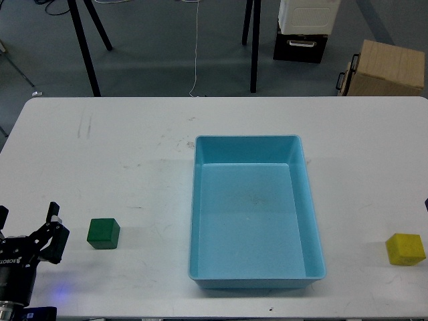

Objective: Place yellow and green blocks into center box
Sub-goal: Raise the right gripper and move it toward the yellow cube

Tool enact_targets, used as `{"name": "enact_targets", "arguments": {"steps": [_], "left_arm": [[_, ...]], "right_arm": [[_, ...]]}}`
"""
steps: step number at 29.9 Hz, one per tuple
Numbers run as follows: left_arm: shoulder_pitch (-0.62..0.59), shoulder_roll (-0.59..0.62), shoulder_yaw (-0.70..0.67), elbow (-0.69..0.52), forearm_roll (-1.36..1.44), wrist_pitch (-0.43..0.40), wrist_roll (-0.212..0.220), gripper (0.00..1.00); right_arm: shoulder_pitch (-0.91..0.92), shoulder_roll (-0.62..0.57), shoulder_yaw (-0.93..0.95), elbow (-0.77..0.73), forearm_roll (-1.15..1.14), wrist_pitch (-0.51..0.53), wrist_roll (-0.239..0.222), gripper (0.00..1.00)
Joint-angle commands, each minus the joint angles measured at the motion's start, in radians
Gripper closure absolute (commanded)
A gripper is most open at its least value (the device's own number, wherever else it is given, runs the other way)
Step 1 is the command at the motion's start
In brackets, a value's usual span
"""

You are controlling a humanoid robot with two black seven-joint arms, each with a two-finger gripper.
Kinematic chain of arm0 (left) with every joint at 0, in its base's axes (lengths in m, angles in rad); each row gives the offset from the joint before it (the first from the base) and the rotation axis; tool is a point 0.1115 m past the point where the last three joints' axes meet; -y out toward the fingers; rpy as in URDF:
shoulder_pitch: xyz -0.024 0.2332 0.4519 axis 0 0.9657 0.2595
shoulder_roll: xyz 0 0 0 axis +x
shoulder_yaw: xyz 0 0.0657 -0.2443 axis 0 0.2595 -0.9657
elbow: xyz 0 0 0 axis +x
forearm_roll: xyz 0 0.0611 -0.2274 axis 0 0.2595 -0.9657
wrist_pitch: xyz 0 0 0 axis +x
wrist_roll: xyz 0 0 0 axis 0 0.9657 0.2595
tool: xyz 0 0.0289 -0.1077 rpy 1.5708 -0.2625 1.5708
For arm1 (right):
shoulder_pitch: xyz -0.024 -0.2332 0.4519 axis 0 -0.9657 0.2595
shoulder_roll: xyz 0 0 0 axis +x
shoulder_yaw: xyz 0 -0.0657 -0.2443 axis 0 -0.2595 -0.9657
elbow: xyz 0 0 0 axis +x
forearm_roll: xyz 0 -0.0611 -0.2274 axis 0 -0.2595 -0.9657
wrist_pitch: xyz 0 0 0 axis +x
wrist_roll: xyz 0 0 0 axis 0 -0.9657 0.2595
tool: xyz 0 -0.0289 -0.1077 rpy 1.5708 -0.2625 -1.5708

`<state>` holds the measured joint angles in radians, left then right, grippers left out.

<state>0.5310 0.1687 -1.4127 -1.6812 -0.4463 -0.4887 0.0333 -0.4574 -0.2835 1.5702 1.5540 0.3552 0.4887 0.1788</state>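
The dark green block [103, 233] rests on the white table [120, 154], left of the light-blue center box [247, 139], which holds nothing. At the far right, near the table's edge, sits the yellow block [405, 249]. My left gripper [28, 217] is in the bottom left corner, open, fingers pointing away from me, a short way left of the green block and not touching it. Nothing lies between its fingers. My right gripper is out of view.
Beyond the table's far edge are black stand legs [253, 47], a black-and-white crate [304, 30], a tan cardboard box [386, 67] and a white cable [196, 47] on the floor.
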Motion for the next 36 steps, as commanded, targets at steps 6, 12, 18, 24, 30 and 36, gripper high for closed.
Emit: {"name": "enact_targets", "arguments": {"steps": [6, 12, 18, 24, 30, 36], "left_arm": [[-0.020, 0.000, 0.000, 0.000, 0.003, 0.000, -0.001, 0.00], [-0.077, -0.012, 0.006, 0.046, 0.001, 0.000, -0.001, 0.00], [-0.077, -0.031, 0.008, 0.049, 0.004, 0.000, 0.000, 0.00], [-0.101, -0.035, 0.044, 0.049, 0.006, 0.000, 0.000, 0.00], [-0.138, -0.035, 0.101, 0.052, 0.006, 0.000, -0.001, 0.00], [-0.164, -0.035, 0.129, 0.084, 0.008, 0.000, -0.001, 0.00]], "right_arm": [[0.025, 0.044, 0.010, 0.041, -0.009, 0.000, 0.010, 0.00], [0.008, -0.256, 0.034, 0.147, -0.059, -0.019, 0.011, 0.00], [0.077, -0.596, 0.034, 0.156, -0.139, -0.142, -0.010, 0.00], [0.362, -0.981, -0.160, 0.150, -0.209, -0.300, -0.110, 0.00], [0.617, -1.125, -0.401, 0.156, -0.422, -0.305, -0.238, 0.00], [0.618, -1.100, -0.447, 0.143, -0.544, -0.323, -0.295, 0.00]]}}
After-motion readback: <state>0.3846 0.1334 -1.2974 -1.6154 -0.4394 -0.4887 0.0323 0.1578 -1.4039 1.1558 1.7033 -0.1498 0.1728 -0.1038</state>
